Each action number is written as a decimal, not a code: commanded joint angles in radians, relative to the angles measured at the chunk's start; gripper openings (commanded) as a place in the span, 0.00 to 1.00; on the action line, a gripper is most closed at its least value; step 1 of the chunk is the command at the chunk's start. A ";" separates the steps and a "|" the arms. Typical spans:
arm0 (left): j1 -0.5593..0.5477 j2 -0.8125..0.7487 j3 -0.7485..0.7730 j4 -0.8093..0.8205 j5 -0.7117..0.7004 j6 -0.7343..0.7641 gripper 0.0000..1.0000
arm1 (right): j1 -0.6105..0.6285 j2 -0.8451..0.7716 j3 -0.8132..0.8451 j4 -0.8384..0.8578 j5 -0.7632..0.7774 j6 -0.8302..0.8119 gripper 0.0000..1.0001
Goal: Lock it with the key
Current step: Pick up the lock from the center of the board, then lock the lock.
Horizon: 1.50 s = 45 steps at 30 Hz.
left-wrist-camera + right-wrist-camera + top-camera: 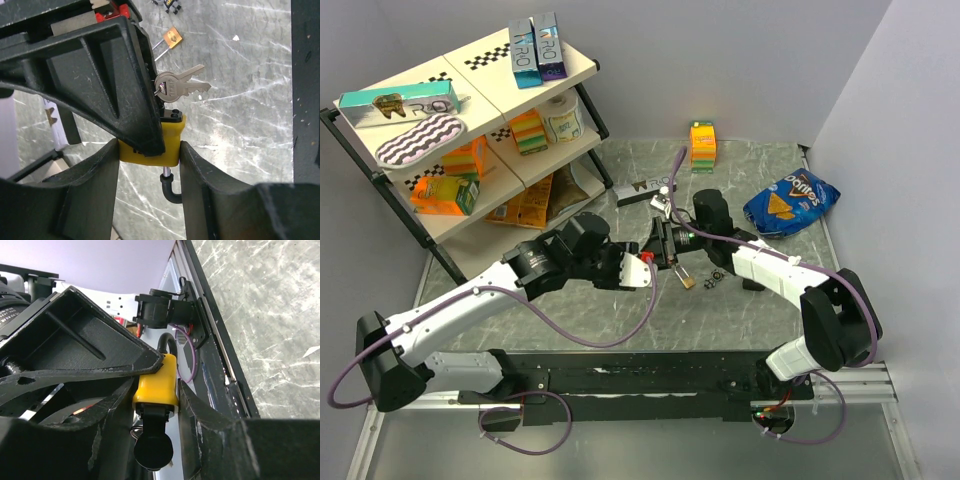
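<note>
A: What's hidden?
B: In the top view both gripper heads meet mid-table and cover the lock almost fully. In the left wrist view the other arm's black finger (100, 75) crosses the lock (172, 142) from 10 o'clock and hides half its body. Of the shackle (169, 192), only the bend at 6 o'clock shows.
A: Tools?
B: The left gripper (149, 156) is narrow, with both fingers pressed on the lock's flat sides, holding it. The right gripper (156, 392) is narrow too, its jaws flanking the lock's key end. Clamped or just close, cannot tell.
A: Where's the key?
B: The key (152, 450) sits in the lock's end. It has a round black head, at 6 o'clock of the yellow block in the right wrist view. Two spare keys (182, 86) hang off its ring, at 12 o'clock of the lock in the left wrist view.
A: Materials?
B: Lock is a smooth yellow block with rounded corners and a dark curved bar. Spares are silvery metal with toothed edges. Fingers are matte black and scuffed. The table (250, 125) is grey-green, marbled and scratched.
A: Anything else?
B: A small brass padlock with a long silvery shackle lies at 4 o'clock of the grippers. Tiny dark bits (712, 280) just beside it are too small to read.
</note>
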 commanded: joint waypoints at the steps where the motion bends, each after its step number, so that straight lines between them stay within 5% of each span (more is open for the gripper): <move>1: 0.013 0.012 0.042 0.065 0.001 -0.097 0.20 | -0.031 -0.008 -0.003 0.041 -0.020 0.003 0.00; 2: 0.030 0.012 0.040 0.059 0.006 -0.116 0.24 | -0.052 -0.015 -0.009 0.051 -0.026 0.011 0.00; 3: 0.037 0.010 0.039 0.055 0.009 -0.126 0.41 | -0.066 -0.019 -0.020 0.060 -0.034 0.018 0.00; 6: 0.086 -0.002 0.039 0.045 0.041 -0.175 0.69 | -0.111 -0.034 -0.038 0.110 -0.060 0.061 0.00; 9: 0.165 -0.013 0.057 0.028 0.112 -0.238 0.81 | -0.138 -0.054 -0.046 0.117 -0.080 0.069 0.00; 14: 0.299 -0.049 0.063 -0.023 0.286 -0.349 0.86 | -0.160 -0.095 -0.052 0.147 -0.114 0.067 0.00; 19: 0.340 -0.076 0.007 -0.017 0.579 -0.468 0.84 | -0.162 -0.153 0.022 0.028 -0.166 -0.137 0.00; 27: 0.334 -0.115 -0.082 0.117 0.727 -0.599 0.74 | -0.136 -0.246 0.184 -0.375 -0.190 -0.547 0.00; 35: 0.246 -0.120 -0.093 0.181 0.704 -0.627 0.63 | -0.079 -0.273 0.198 -0.423 -0.167 -0.588 0.00; 45: 0.203 -0.100 -0.084 0.192 0.673 -0.602 0.35 | -0.050 -0.285 0.189 -0.390 -0.164 -0.548 0.00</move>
